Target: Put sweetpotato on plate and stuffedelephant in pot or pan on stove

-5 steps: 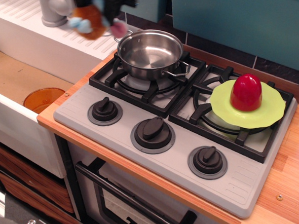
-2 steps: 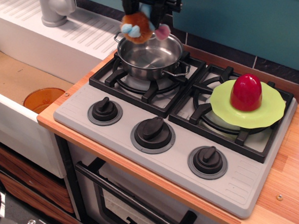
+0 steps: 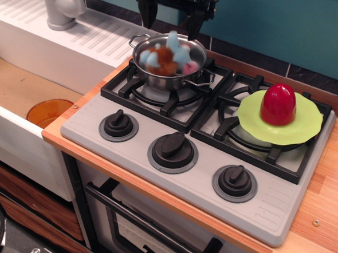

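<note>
The stuffedelephant [image 3: 164, 58], blue limbs, pink ear and orange-brown body, lies inside the steel pot [image 3: 139, 68] on the stove's [image 3: 173, 150] back-left burner; it looks blurred. My gripper [image 3: 172, 19] hangs open and empty just above the pot, fingers [image 3: 148, 12] spread apart. The dark-red sweetpotato [image 3: 278, 103] sits upright on the lime-green plate [image 3: 255, 123], which rests on the right burner grate.
An orange round dish [image 3: 48, 111] lies in the sink at the left. A grey faucet [image 3: 60, 4] stands on the white drainboard at the back left. Three black knobs [image 3: 173, 145] line the stove front. Wooden counter lies at the right.
The gripper carried the stuffedelephant right from over the drainboard to above the pot, then opened; the toy has dropped into the pot.
</note>
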Robot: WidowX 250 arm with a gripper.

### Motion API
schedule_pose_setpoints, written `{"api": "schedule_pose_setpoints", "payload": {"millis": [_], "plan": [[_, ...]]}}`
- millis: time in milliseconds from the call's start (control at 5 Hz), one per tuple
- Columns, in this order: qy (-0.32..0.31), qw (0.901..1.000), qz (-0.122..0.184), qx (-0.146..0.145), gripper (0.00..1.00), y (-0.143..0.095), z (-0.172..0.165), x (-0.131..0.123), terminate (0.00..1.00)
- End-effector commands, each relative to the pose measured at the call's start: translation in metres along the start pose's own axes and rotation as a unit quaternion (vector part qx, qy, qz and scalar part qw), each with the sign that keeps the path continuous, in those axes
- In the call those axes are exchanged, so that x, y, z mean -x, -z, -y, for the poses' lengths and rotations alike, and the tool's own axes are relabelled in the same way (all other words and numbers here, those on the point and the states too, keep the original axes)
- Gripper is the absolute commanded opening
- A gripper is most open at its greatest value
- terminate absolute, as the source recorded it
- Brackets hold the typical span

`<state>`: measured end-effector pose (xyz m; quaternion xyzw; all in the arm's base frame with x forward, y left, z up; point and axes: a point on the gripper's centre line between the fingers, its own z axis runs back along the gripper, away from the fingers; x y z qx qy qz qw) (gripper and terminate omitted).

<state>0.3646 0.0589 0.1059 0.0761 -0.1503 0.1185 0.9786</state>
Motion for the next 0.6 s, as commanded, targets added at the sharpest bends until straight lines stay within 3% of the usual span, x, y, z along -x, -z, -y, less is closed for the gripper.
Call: {"api": "schedule_pose_setpoints", "payload": {"millis": [0,200,400], "plan": [[-0.001,0.9994,0.029,-0.018,1.0,-0.047,0.008,0.0,0.0],[-0.002,0.9993,0.029,-0.024,1.0,-0.057,0.017,0.008,0.0],[-0.006,0.9992,0.028,-0.027,1.0,-0.064,0.03,0.016,1.0]]}}
